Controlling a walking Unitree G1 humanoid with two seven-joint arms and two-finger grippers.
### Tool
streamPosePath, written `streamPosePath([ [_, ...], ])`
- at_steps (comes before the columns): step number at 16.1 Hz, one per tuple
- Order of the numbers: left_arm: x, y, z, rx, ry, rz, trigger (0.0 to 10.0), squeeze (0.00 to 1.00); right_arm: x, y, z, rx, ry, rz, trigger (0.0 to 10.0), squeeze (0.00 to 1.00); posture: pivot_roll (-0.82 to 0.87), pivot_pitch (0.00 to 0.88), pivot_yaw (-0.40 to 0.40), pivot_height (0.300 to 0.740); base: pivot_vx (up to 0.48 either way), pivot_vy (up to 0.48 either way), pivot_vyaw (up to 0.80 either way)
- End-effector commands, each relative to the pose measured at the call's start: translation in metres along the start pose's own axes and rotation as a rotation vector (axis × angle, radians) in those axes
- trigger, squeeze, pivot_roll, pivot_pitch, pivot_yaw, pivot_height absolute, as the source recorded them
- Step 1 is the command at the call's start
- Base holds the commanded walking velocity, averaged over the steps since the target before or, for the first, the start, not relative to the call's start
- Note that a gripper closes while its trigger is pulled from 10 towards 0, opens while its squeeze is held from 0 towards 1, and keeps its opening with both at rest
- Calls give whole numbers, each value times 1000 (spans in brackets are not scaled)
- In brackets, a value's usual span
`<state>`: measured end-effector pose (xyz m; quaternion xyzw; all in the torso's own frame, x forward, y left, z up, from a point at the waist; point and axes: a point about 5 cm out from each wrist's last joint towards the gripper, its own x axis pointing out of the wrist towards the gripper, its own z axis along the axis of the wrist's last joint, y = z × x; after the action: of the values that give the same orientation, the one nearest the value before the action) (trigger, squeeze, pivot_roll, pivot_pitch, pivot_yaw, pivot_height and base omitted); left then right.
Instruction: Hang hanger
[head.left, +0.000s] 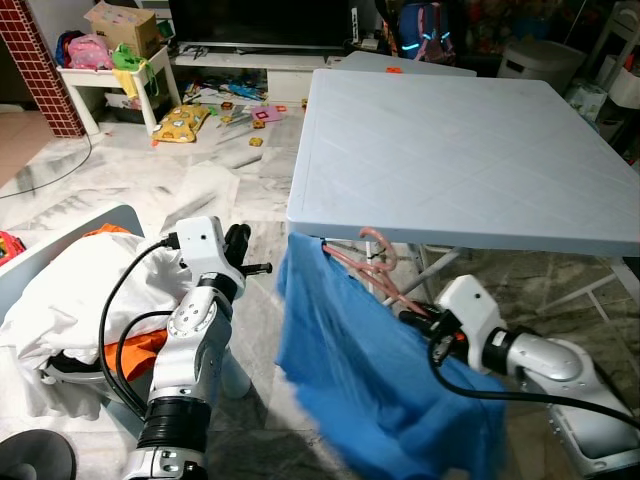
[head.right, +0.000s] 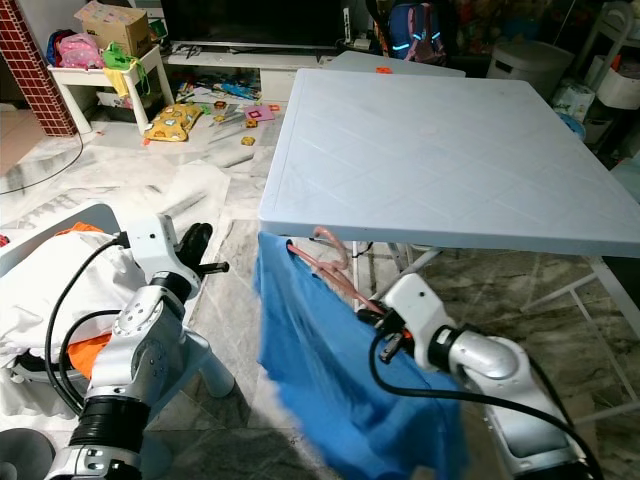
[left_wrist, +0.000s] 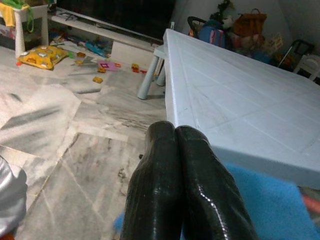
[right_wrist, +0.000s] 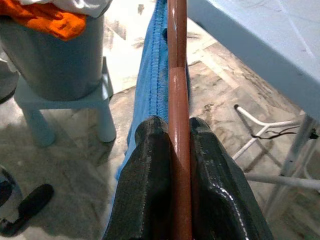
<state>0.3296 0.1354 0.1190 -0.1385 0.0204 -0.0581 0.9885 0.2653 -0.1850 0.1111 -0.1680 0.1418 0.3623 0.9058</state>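
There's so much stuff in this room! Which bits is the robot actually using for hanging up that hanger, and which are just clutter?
In the job:
- pink plastic hanger, hook at the table edge
- blue cloth garment draped on it
- right gripper, shut on the hanger
- pale blue plastic folding table

Just lying about:
- grey laundry basket of white and orange clothes
- yellow cushion and toys on the floor
- left gripper, shut on nothing

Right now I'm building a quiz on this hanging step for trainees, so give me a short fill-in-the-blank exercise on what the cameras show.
1. The right gripper is shut on the ____ hanger.
2. The garment draped on that hanger is ____ in colour.
3. The hanger's hook sits at the front edge of the pale blue ____.
4. The left gripper holds nothing, and its fingers are ____.

Missing words: pink; blue; table; shut
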Motion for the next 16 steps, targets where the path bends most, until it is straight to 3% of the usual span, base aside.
streamPosePath([
  [1,3,-8,0,7,5,-21,0,0,-2,-8,19,-50,-77,-32,10000,0,-167,0,-27,740,0,0,0],
  [2,2,-22,-4,-6,20,-68,8235,0,3,-11,28,-13,-120,-76,10000,0,-164,0,-27,740,0,0,0],
  [3,1,-32,-6,-14,24,-103,10000,220,7,-9,34,2,-149,-88,10000,0,-161,0,-28,740,0,0,0],
  [4,-1,-46,-8,-7,24,-161,10000,835,12,-3,43,20,-184,-73,10000,0,-159,0,-29,740,0,0,0],
  [5,-2,-50,-8,-2,22,-183,10000,1000,13,1,45,25,-194,-53,10000,0,-157,0,-31,740,0,0,0],
  [7,-2,-58,-7,24,12,-228,10000,1000,14,15,51,31,-215,27,10000,0,-160,0,-31,740,0,0,0],
  [12,3,-51,-4,64,6,-190,10000,1000,13,21,51,43,-210,55,10000,0,-164,0,-27,740,0,0,0],
  [13,4,-49,-4,67,12,-178,10000,0,14,25,52,43,-212,79,10000,0,-164,0,-27,740,0,0,0],
  [16,3,-49,-4,58,10,-179,10000,0,14,30,50,36,-204,103,10000,0,-160,0,-28,740,0,0,0],
])
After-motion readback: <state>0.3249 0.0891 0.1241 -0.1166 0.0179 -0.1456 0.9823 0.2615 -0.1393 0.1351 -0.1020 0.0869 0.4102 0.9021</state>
